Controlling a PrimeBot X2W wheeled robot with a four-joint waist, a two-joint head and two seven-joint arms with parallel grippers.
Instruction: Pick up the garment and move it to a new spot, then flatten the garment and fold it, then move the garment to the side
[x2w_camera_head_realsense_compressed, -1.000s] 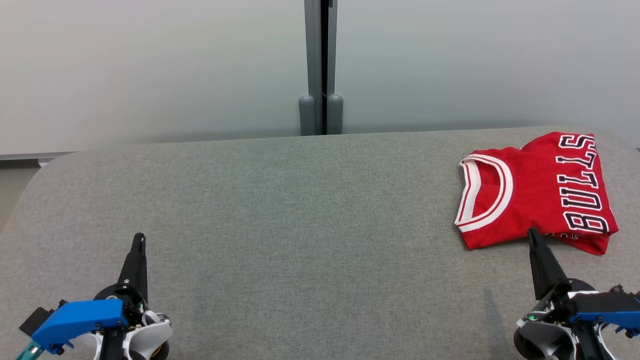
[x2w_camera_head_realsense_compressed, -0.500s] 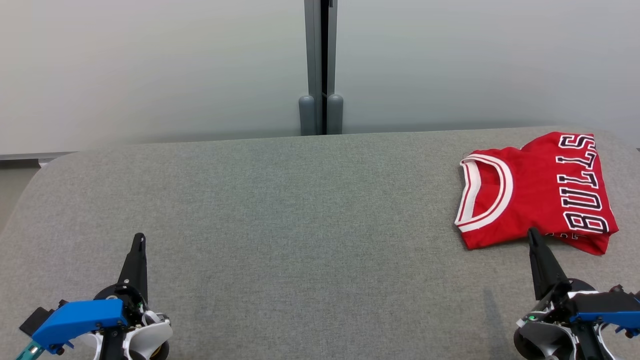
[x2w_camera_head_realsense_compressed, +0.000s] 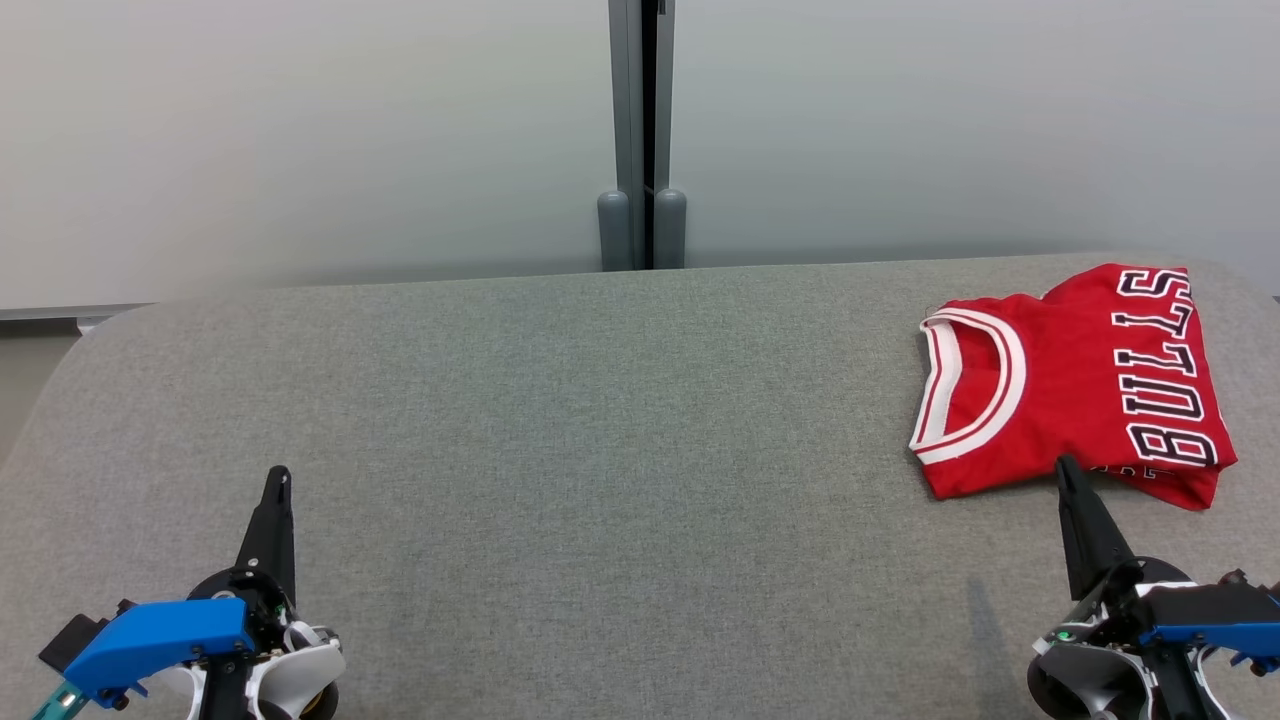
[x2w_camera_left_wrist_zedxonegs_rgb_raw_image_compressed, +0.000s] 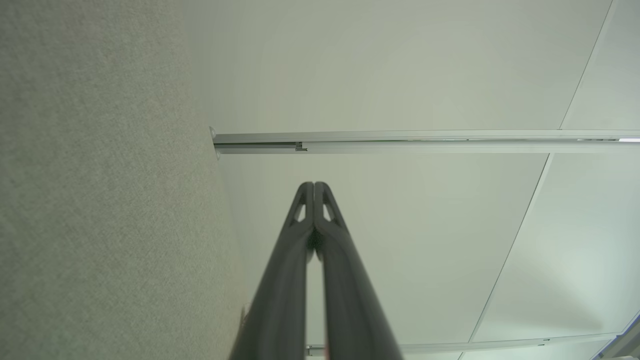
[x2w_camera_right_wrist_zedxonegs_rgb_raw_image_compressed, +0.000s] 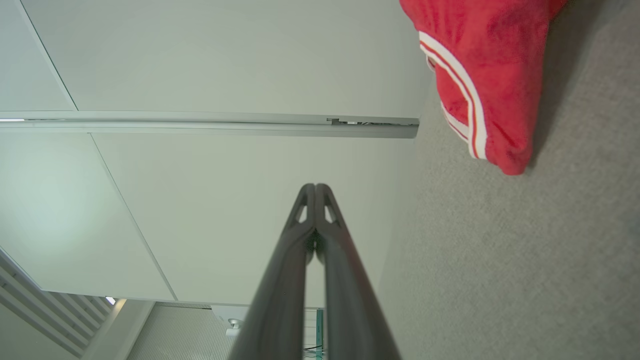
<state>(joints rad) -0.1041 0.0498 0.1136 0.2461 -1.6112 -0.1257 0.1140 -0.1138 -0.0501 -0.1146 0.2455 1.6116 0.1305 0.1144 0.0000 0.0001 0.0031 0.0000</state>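
Note:
The garment (x2w_camera_head_realsense_compressed: 1080, 385) is a red jersey with white trim and "BULLS" lettering, lying folded at the far right of the grey table (x2w_camera_head_realsense_compressed: 600, 430). In the right wrist view the garment (x2w_camera_right_wrist_zedxonegs_rgb_raw_image_compressed: 490, 75) fills the top right corner. My right gripper (x2w_camera_head_realsense_compressed: 1063, 468) is shut and empty, its tip just short of the jersey's near edge. At the lower left of the table my left gripper (x2w_camera_head_realsense_compressed: 279, 475) is shut with nothing in it. Both wrist views show the fingertips pressed together, left gripper (x2w_camera_left_wrist_zedxonegs_rgb_raw_image_compressed: 314, 186) and right gripper (x2w_camera_right_wrist_zedxonegs_rgb_raw_image_compressed: 315, 187).
A pale partition wall (x2w_camera_head_realsense_compressed: 300, 130) with a grey vertical post (x2w_camera_head_realsense_compressed: 641, 130) stands right behind the table's far edge. The table's left corner is rounded (x2w_camera_head_realsense_compressed: 90, 340). The jersey lies close to the table's right edge.

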